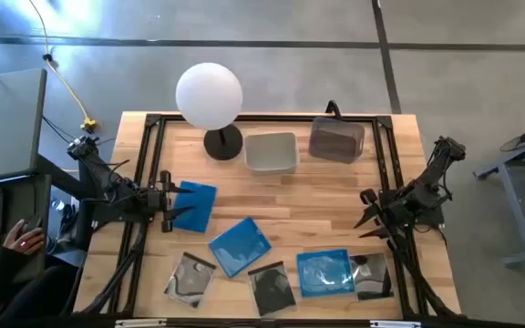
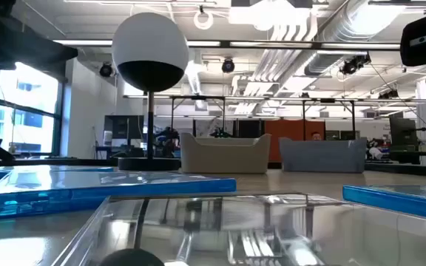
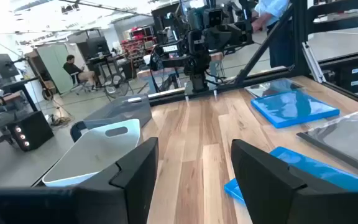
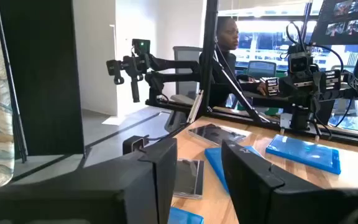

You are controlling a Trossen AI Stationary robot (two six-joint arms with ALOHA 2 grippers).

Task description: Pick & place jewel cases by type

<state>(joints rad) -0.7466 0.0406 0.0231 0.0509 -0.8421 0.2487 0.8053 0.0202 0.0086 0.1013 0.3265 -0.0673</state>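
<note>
Left claw [image 1: 173,212], seen in the high view, sits at the tabletop's left edge with fingers spread wide and empty, tips well above a blue jewel case [image 1: 195,206] that lies directly to its right. Right claw [image 1: 368,217] waits at the right edge, fingers parted, nothing held. Remaining cases run along the near edge: a second blue case [image 1: 241,245], two clear cases [image 1: 189,278] [image 1: 272,285], a third blue case [image 1: 324,271] and a further clear case [image 1: 371,275]. Two tubs [image 1: 272,152] [image 1: 336,139] stand at the far side, beside a white globe lamp [image 1: 209,94]. The left arm is judged nearer the first blue case, reaching out level.

Low view: a blue case [image 2: 102,191] lies flat at left behind a clear case [image 2: 220,229]; both claws show in part.

Left wrist view: both fingers [image 3: 135,171] stand well apart, a blue edge [image 3: 303,171] close ahead.

Right wrist view: fingers [image 4: 163,165] are parted with no case between them.
</note>
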